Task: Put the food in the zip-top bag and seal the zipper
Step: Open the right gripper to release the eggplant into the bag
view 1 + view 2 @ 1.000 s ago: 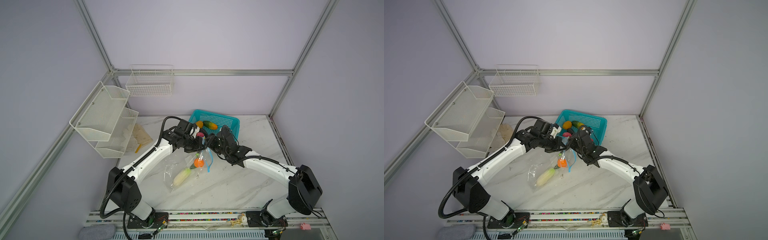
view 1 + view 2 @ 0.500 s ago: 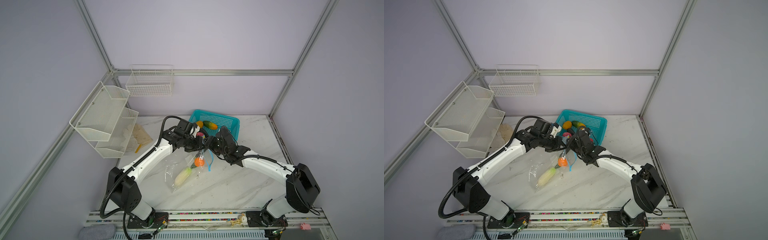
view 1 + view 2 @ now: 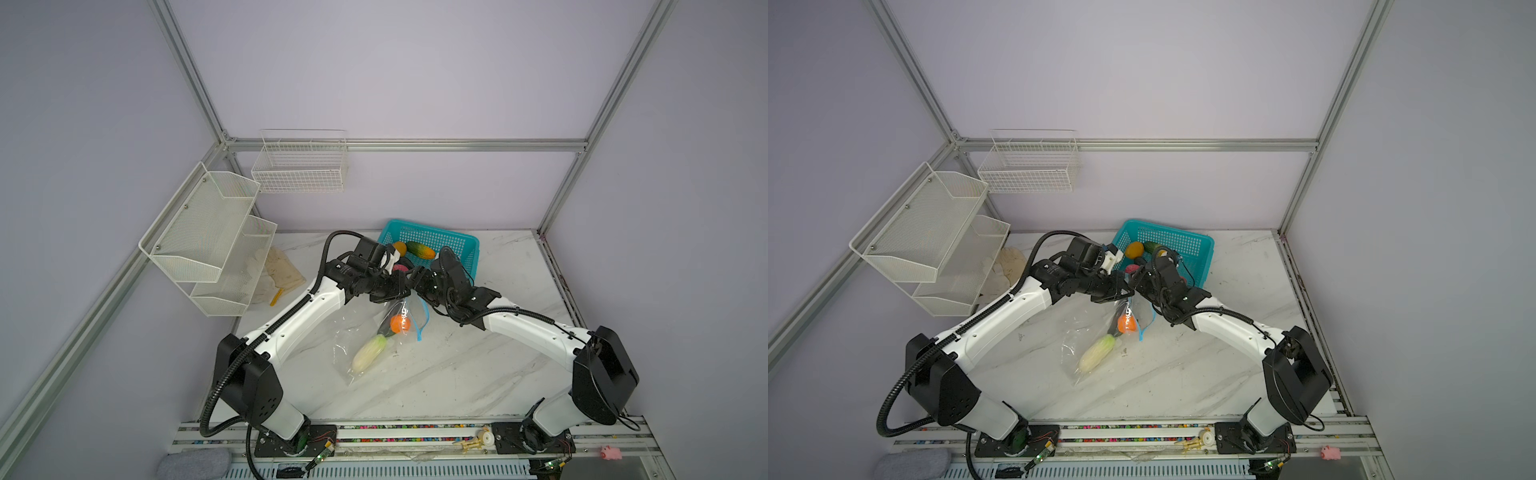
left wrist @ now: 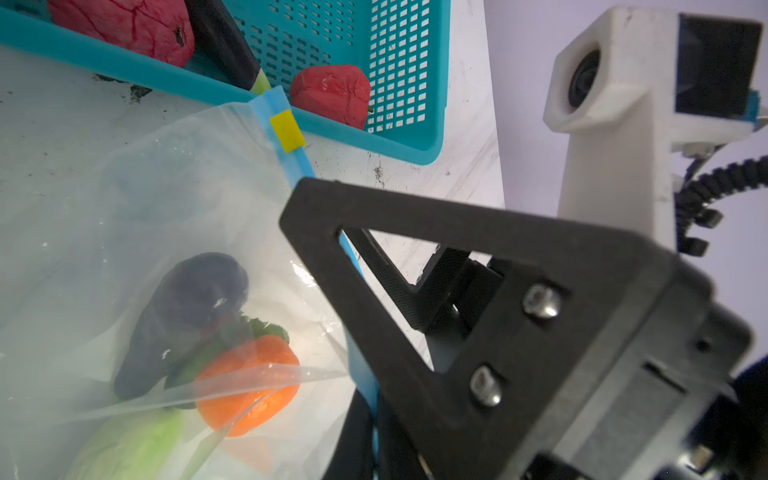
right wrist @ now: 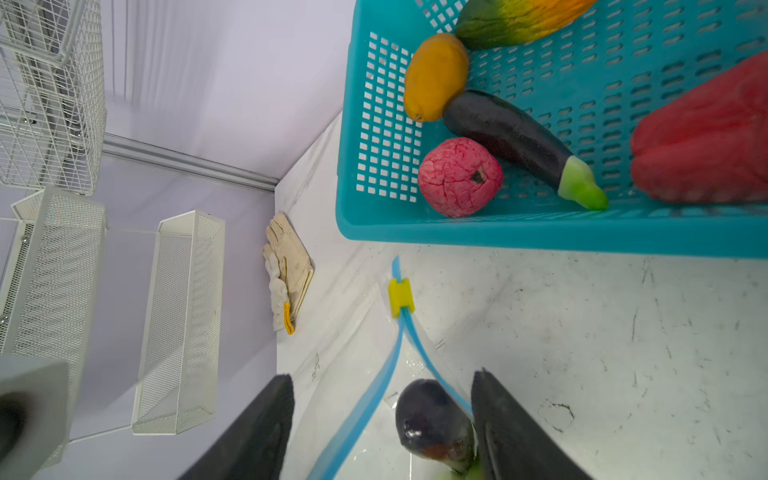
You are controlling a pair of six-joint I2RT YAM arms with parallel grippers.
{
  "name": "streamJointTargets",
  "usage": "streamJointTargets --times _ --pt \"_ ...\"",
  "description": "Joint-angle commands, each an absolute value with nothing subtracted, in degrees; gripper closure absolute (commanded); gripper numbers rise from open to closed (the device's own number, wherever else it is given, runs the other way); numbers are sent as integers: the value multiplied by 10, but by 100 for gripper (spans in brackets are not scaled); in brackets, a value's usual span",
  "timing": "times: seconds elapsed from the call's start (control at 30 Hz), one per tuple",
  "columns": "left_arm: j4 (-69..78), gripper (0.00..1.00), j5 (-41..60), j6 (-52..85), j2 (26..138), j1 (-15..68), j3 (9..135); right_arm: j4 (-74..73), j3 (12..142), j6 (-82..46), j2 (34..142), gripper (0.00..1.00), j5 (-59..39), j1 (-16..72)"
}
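In both top views, just below centre frame, the left gripper (image 3: pixel 395 291) and right gripper (image 3: pixel 415 279) meet over the zip-top bag (image 3: pixel 357 332), and their own bodies hide the fingertips. In the left wrist view a finger (image 4: pixel 457 226) covers part of the zipper (image 4: pixel 297 166), and the radish (image 4: pixel 124 442) is a blur cut by the frame edge. In the right wrist view the bagged eggplant (image 5: pixel 432 419), red piece (image 5: pixel 706 137) and cucumber (image 5: pixel 519 16) are cropped.

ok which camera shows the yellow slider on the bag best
The right wrist view: the yellow slider sits clear, where the blue strip splits. The left wrist view shows it too, more slanted. In both top views I cannot make it out.
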State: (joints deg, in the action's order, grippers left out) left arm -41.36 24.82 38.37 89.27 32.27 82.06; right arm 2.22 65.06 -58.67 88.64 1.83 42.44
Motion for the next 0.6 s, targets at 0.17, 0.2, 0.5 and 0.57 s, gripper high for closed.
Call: streamJointTargets --times 0.17,0.2,0.5,0.57 --pt "-391 100 250 381 869 313 823 43 685 -444 828 33 20 405" --pt "-392 100 250 381 867 312 821 39 688 -408 820 33 11 396" --pt "-392 100 256 382 858 308 822 153 777 -238 849 36 -56 240" --pt "-394 100 257 381 859 307 824 177 797 -230 877 36 -59 219"
